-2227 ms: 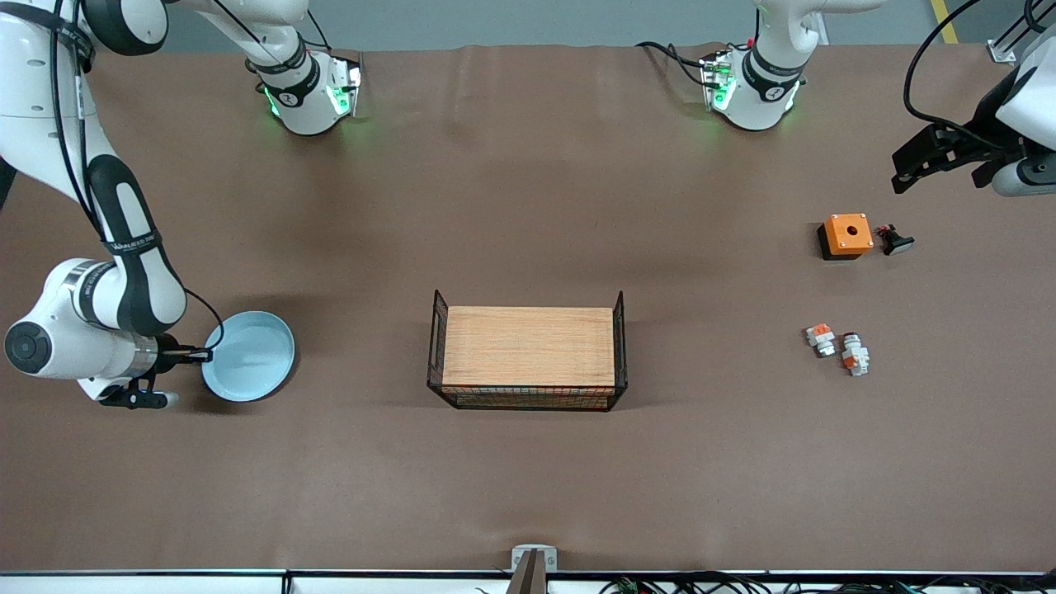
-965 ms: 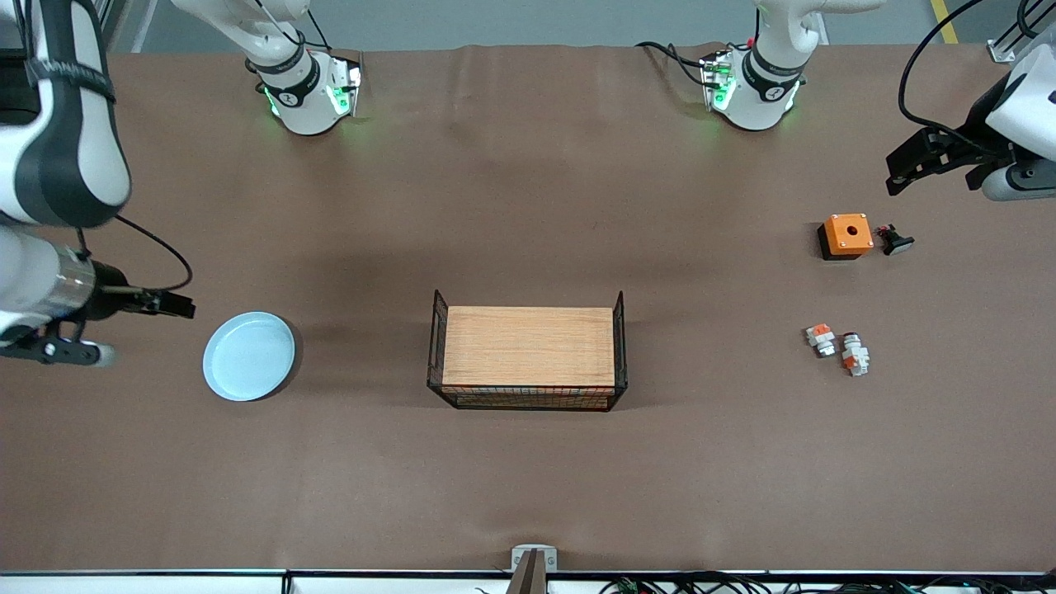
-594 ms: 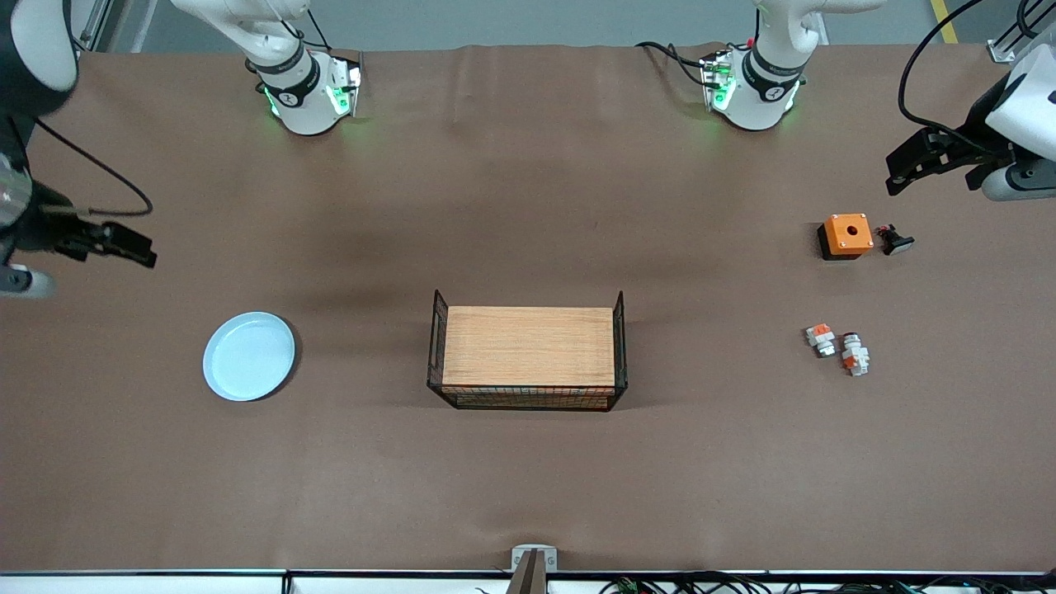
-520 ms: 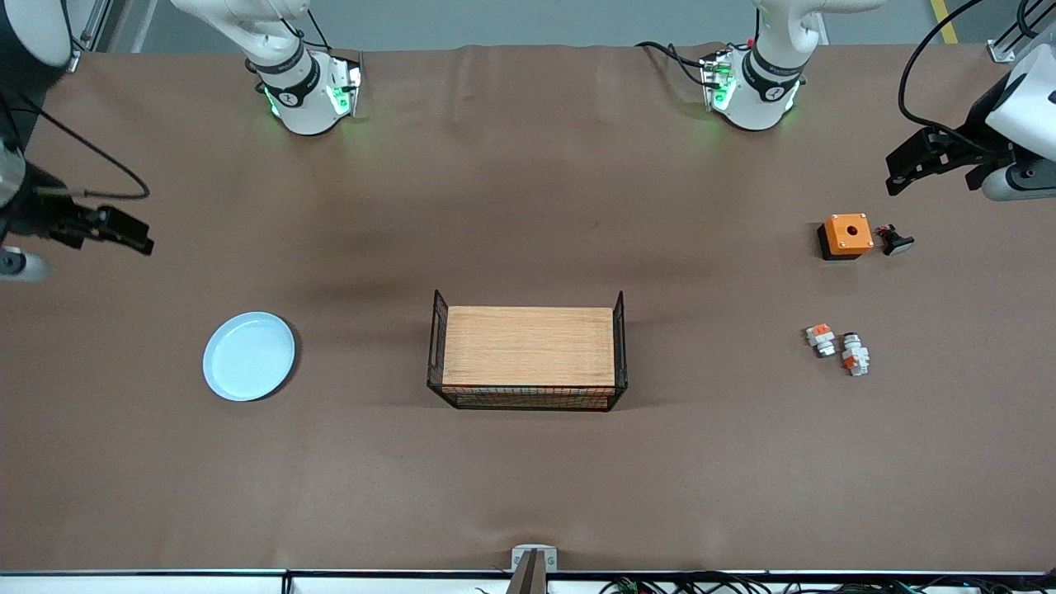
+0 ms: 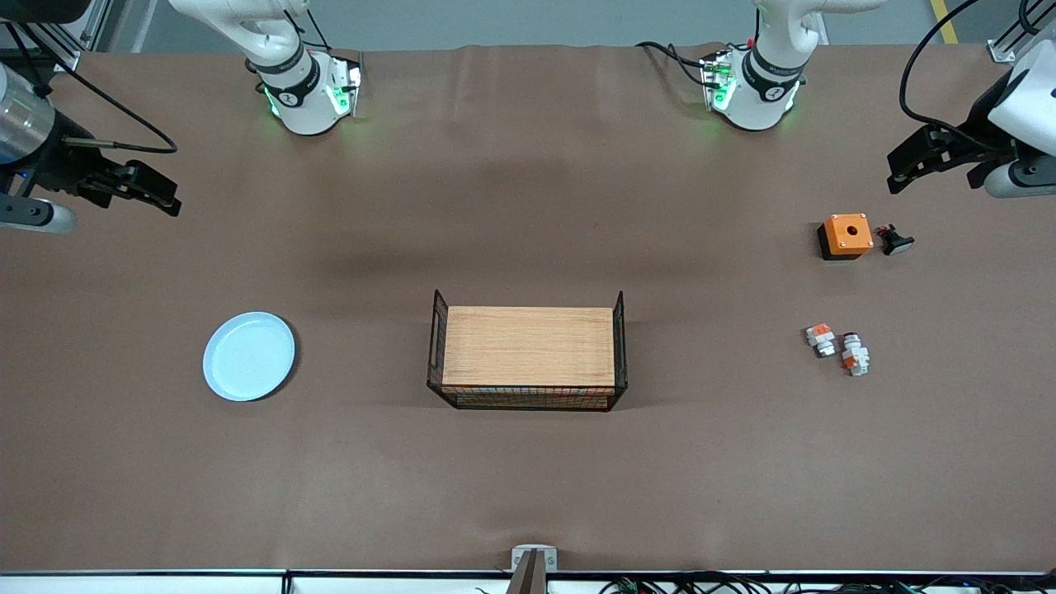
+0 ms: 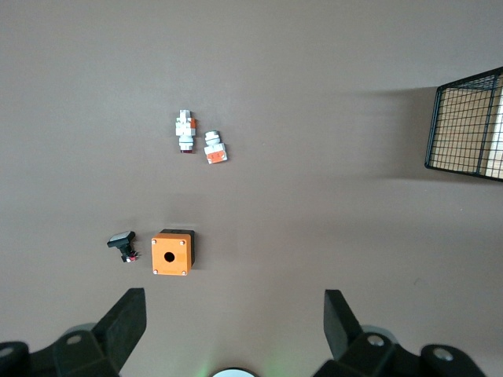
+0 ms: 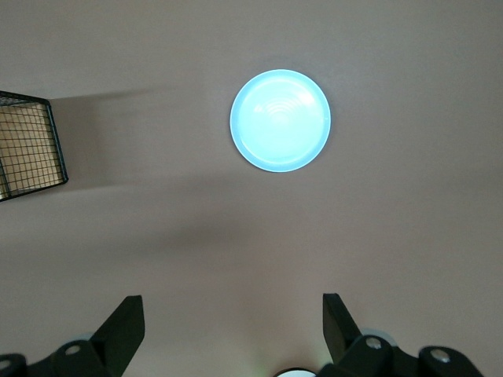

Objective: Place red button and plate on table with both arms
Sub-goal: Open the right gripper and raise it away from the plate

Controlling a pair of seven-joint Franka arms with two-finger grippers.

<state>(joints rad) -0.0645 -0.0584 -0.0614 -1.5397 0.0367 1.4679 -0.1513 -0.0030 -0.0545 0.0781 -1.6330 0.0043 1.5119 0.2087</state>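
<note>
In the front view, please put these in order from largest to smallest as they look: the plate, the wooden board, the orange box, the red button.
1. Wooden board
2. Plate
3. Orange box
4. Red button

All four lie on the table, and the gaps in size are plain, so the order is sure.

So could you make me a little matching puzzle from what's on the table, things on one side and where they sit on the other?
Things:
1. plate
2. red button
3. orange box
4. wooden board

Places:
A. mid-table, between black wire sides
B. toward the right arm's end of the table
C. beside a small black part
D. beside a stubby white piece with orange top

Pairs: 1-B, 2-D, 3-C, 4-A
</note>
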